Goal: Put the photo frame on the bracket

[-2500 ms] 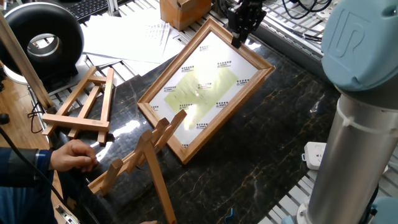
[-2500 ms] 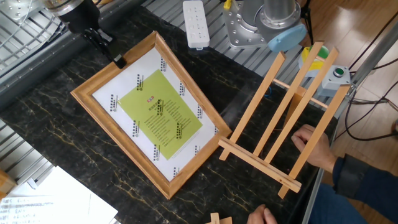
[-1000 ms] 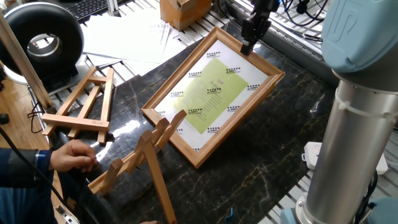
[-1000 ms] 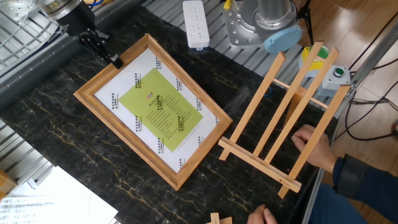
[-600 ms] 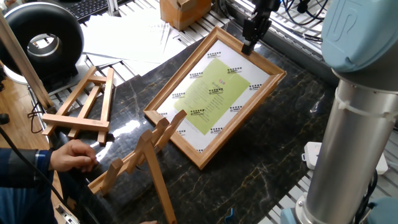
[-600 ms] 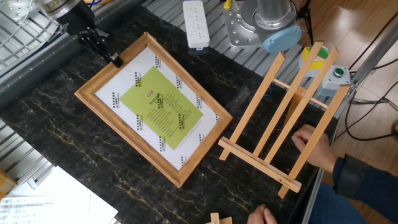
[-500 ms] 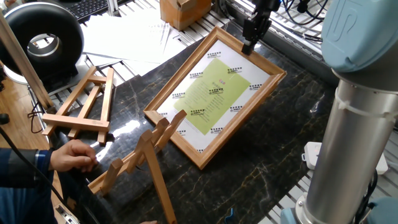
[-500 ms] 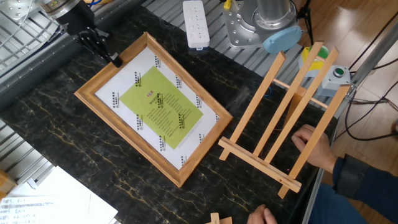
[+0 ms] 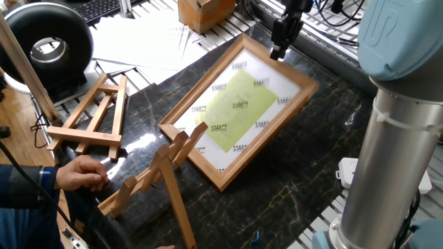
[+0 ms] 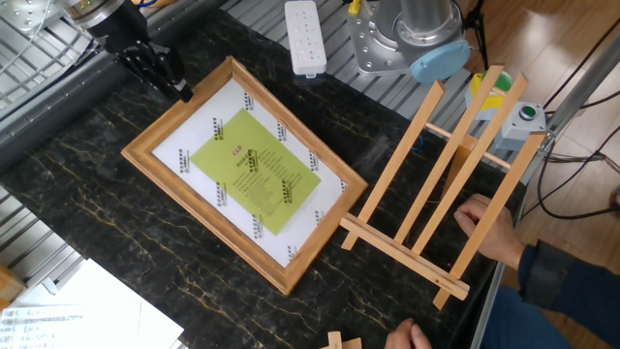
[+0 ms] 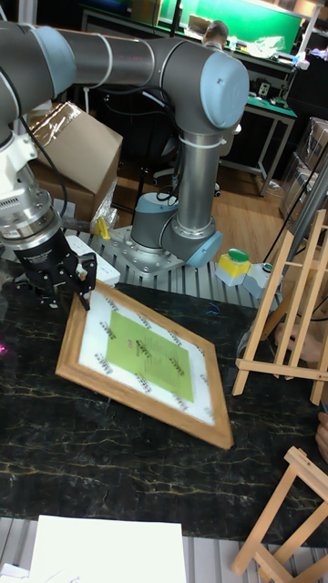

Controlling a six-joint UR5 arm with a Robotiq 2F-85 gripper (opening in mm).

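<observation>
Photo frame (image 10: 247, 174) lies on the dark bench (image 10: 77, 223), near edge just short of the bracket (image 10: 441, 184) ledge bar, far corner tipped up. Gripper (image 10: 167, 79) fingers (image 11: 84, 293) pinch that far-corner rail. Looks stiff, light-ish wood w/ a glossy, prob fragile front, so a corner hold may let it swing; a mid-rail grip would likely be steadier

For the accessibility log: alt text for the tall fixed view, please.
The gripper grips one end of the photo frame, lifting that edge off the dark marbled table. The bracket stands at the right, with a smaller wooden easel nearer the camera.
</observation>
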